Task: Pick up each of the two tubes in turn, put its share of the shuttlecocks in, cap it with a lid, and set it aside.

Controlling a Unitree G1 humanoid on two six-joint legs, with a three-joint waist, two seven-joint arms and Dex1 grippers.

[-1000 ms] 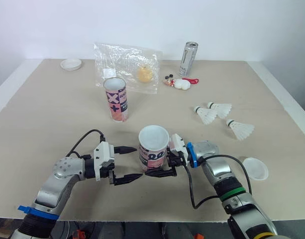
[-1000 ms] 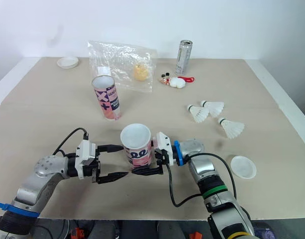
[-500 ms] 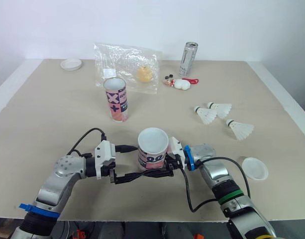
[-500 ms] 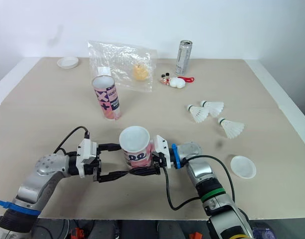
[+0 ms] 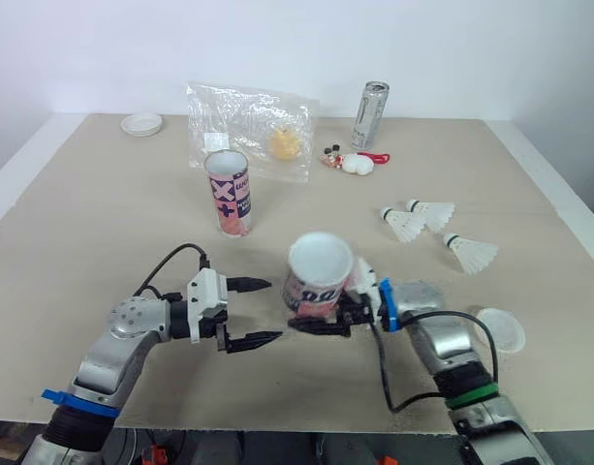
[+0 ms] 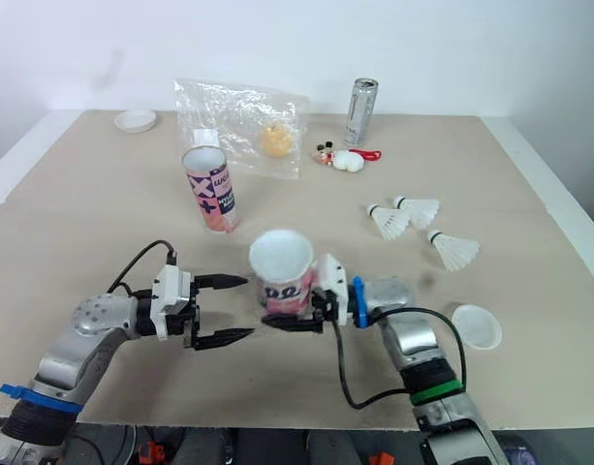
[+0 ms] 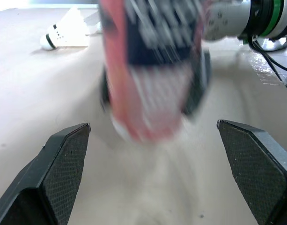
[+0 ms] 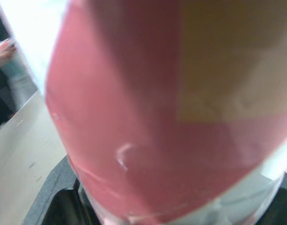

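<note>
A crinkled clear plastic bag [image 5: 250,129] lies flat on the beige table [image 5: 103,223] at about 11 o'clock, near the far edge. Inside it a round yellow lump [image 5: 283,145] sits toward the bag's 4 o'clock corner and a small white card [image 5: 214,142] toward its 8 o'clock corner. At about 1 o'clock a slim silver drink can [image 5: 370,114] stands upright, and just nearer than it lies a small white trinket [image 5: 353,163] with a red cord [image 5: 376,157], close beside the bag's corner.

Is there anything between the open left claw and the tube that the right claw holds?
Nothing visible. The left claw faces the tube directly across a short stretch of table; the right claw grips that tube.
</note>
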